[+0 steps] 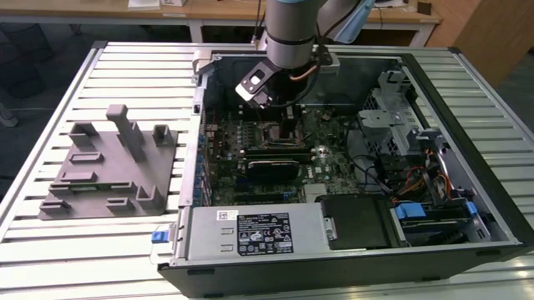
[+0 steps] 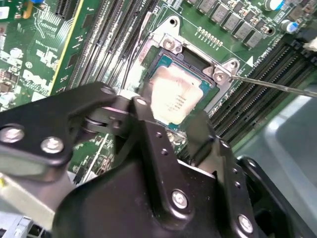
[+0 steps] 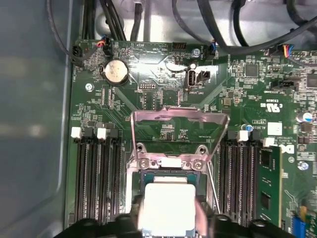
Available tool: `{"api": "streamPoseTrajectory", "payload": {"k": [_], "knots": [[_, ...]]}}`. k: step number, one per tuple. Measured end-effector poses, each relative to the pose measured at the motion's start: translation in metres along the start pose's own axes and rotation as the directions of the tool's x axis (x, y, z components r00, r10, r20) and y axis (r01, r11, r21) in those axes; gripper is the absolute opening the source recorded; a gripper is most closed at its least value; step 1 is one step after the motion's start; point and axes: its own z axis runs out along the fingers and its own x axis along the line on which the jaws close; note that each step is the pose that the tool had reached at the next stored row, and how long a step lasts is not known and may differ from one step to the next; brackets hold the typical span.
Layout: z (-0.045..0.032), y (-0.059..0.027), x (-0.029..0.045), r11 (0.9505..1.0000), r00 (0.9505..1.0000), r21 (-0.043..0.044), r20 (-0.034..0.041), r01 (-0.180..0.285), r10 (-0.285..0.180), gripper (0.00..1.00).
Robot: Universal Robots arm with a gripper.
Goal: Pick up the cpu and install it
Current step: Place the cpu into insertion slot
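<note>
The cpu [image 2: 173,94], a flat square chip with a silvery-white top, lies low over the motherboard socket [image 2: 171,44], level with its frame. My gripper [image 2: 171,116] is closing on it, with a black finger beside each of two opposite edges. In the first wrist view the cpu [image 3: 166,206] sits between the fingertips of the gripper [image 3: 168,218], just below the socket's raised metal load plate [image 3: 178,131]. In the exterior view the gripper [image 1: 288,128] reaches down into the open computer case [image 1: 467,69] over the middle of the motherboard.
A thin socket lever [image 2: 277,84] juts out beside the socket. Memory slots flank it, with one memory stick [image 3: 267,183] fitted. Cables [image 3: 218,29] hang over the board's edge. A grey fixture block [image 1: 109,165] stands on the slatted table at the exterior view's left.
</note>
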Motion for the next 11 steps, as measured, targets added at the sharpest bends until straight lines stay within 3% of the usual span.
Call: {"api": "streamPoseTrajectory", "payload": {"k": [3,6,9,11], "knots": [[-0.0044,0.0002,-0.0001,1.0000,1.0000,0.0011,0.0000,0.000,0.000,0.47],[-0.0083,0.0003,-0.0002,1.0000,1.0000,0.0019,0.0000,0.000,0.000,0.29],[-0.0111,0.0004,-0.0003,1.0000,1.0000,0.0027,0.0001,0.000,0.000,0.24],[-0.0123,0.0005,-0.0003,1.0000,1.0000,0.0028,0.0000,0.000,0.000,0.12]]}}
